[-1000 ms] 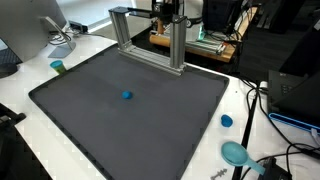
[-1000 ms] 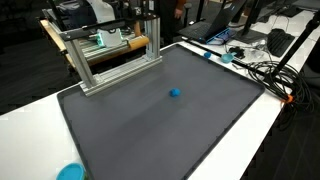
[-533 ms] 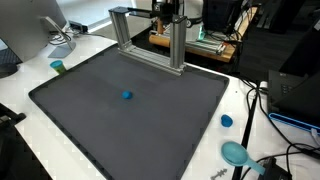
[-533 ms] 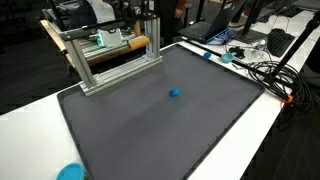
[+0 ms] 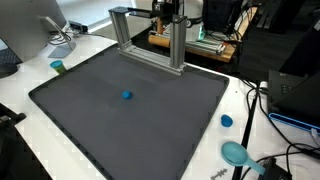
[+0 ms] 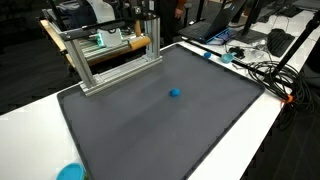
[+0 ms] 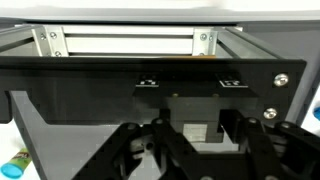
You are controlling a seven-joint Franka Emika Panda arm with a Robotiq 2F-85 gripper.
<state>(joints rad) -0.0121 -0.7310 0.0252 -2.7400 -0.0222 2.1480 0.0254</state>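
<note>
Pincer (image 7: 200, 152) hangs just above the frame (image 5: 178, 48), near one post; it is partly open. The ball (image 5: 127, 96) lies on the mat (image 5: 90, 130), well apart from the frame.

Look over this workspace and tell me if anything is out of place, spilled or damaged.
Nothing is spilled or visibly damaged. A small blue ball lies alone on the dark mat, while a blue cap and a blue dish sit off it on the white table. The aluminium frame stands upright.
</note>
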